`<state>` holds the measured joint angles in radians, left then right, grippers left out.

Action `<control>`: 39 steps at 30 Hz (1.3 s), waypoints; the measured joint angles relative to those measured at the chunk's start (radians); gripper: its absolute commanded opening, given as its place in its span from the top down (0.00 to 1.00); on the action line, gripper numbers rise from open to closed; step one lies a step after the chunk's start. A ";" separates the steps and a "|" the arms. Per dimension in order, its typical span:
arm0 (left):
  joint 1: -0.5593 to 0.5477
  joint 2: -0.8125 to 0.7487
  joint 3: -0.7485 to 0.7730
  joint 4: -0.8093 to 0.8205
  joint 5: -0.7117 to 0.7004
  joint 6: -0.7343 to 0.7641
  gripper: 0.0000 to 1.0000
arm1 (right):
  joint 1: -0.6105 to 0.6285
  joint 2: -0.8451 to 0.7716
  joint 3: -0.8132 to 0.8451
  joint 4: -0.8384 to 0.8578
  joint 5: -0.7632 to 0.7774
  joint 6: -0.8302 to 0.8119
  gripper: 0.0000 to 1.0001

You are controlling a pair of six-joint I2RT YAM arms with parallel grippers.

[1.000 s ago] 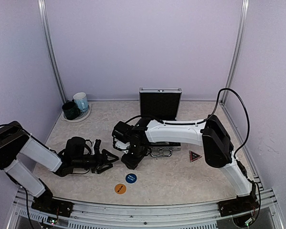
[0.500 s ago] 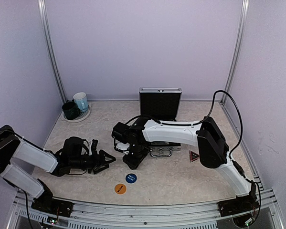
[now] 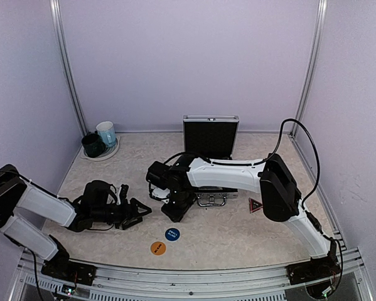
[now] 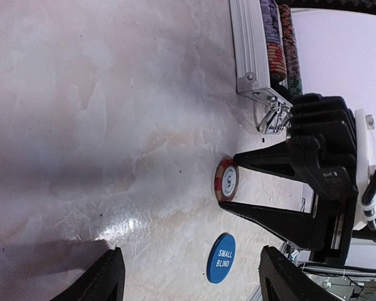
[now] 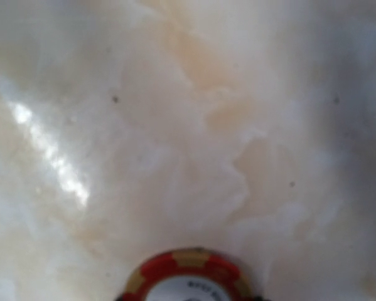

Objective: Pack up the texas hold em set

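Right gripper (image 4: 227,180) has come down over a lone red-and-gold-rimmed round poker chip (image 4: 226,180) lying flat on the pale marbled counter (image 4: 81,125). Its jaws have narrowed vs a sec ago. They now bracket the chip, tips at or just off the rim; can't tell if they're pinching yet. Right wrist cam only catches the chip's top edge at 6 o'clock of frame, rest is counter.

Chip sits just off the front edge of the small silver aluminium case (image 4: 245,44), at the case's 7 o'clock in top view. Case is open, black-lined lid (image 3: 210,137) upright at 12 o'clock, chip stacks (image 4: 277,37) already in the tray.

Left gripper (image 3: 135,212): jaws spread wide, nothing between them, at 9 o'clock of the right gripper and aimed at the chip. Left arm has tucked back a bit; gripper itself barely shifted.

Unmoved:
- blue round "small blind" button (image 3: 172,234), 6 o'clock of right gripper
- orange round button (image 3: 158,248), at its 7 o'clock
- dark triangular marker (image 3: 256,205), case's 4 o'clock

Read: the pick is mid-close, grip unconfirmed. Thin flat chip on a hard counter, so tips could skate over the rim or flip it. Prob next: finish the close, lift, carry to the tray at 1 o'clock. Buttons, marker and lid-shut still open, so roughly mid-task.

Dark green mug (image 3: 92,145) and light blue mug (image 3: 106,133) at far 10 o'clock aren't part of the set.
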<state>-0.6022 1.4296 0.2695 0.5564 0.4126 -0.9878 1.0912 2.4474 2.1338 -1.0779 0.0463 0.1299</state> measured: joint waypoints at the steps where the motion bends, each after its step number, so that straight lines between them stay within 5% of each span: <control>1: 0.000 0.007 0.000 0.008 0.003 0.000 0.27 | 0.002 -0.007 -0.012 0.010 0.006 -0.004 0.60; 11: -0.004 0.165 0.020 0.221 0.082 -0.038 0.28 | 0.009 -0.084 -0.095 0.088 0.037 -0.018 0.60; 19: -0.007 0.230 0.027 0.315 0.108 -0.080 0.27 | 0.009 -0.100 -0.098 0.077 0.029 -0.021 0.42; 32: -0.005 -0.073 0.002 0.030 -0.030 -0.013 0.19 | -0.008 0.005 0.010 0.003 -0.030 -0.002 0.43; 39: -0.005 -0.165 0.002 -0.082 -0.082 0.016 0.08 | -0.009 0.032 0.051 -0.031 -0.039 -0.002 0.57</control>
<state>-0.6075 1.2644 0.2718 0.4744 0.3302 -0.9722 1.0821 2.4790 2.1853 -1.1091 0.0071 0.1284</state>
